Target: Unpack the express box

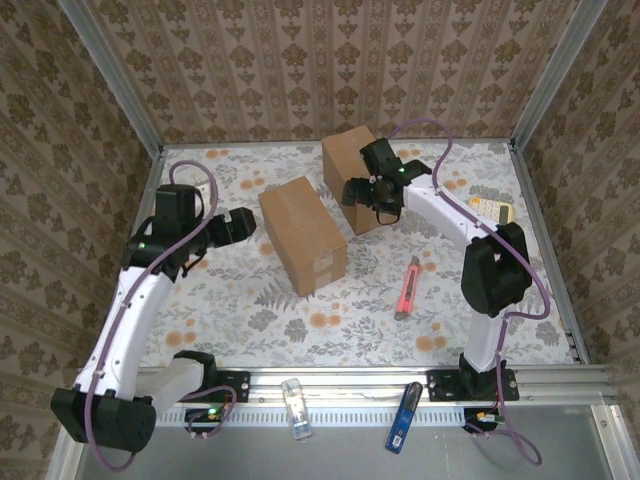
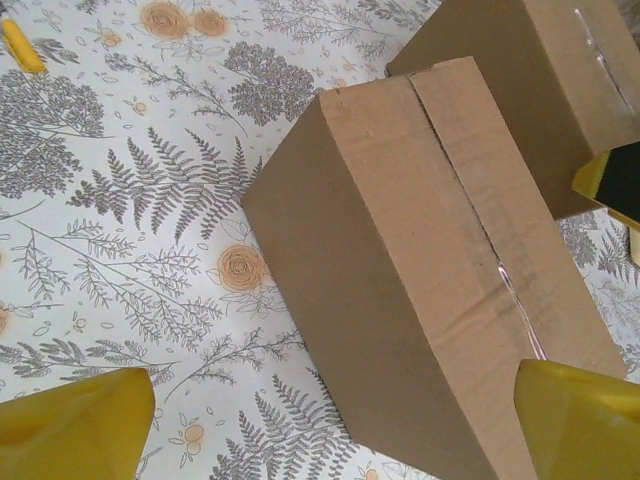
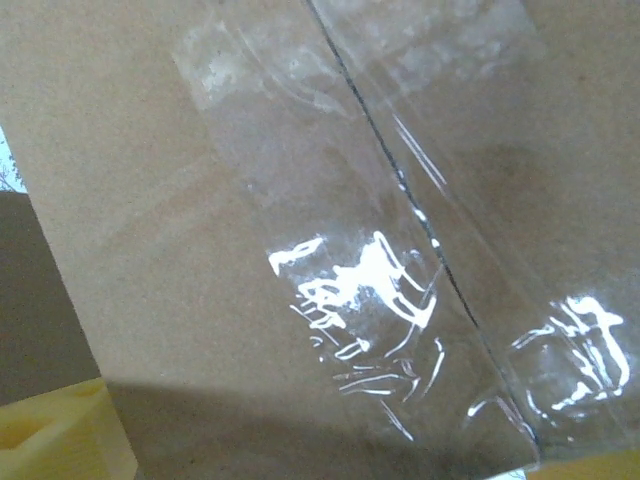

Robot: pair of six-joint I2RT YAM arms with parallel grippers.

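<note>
A long brown cardboard box [image 1: 302, 235] lies flat at centre, taped shut; a second brown cardboard box [image 1: 343, 160] sits just behind, also taped.

Top view, centre: near box [image 1: 302, 235] lies diagonally and far box [image 1: 345, 160] stands up-frame, with a narrow gap between them. The right gripper [image 1: 366, 192] crowds the far box's right side. A red cutter [image 1: 407, 288] lies right of centre. The table [image 1: 230, 310] is open at lower left and lower centre.
</note>
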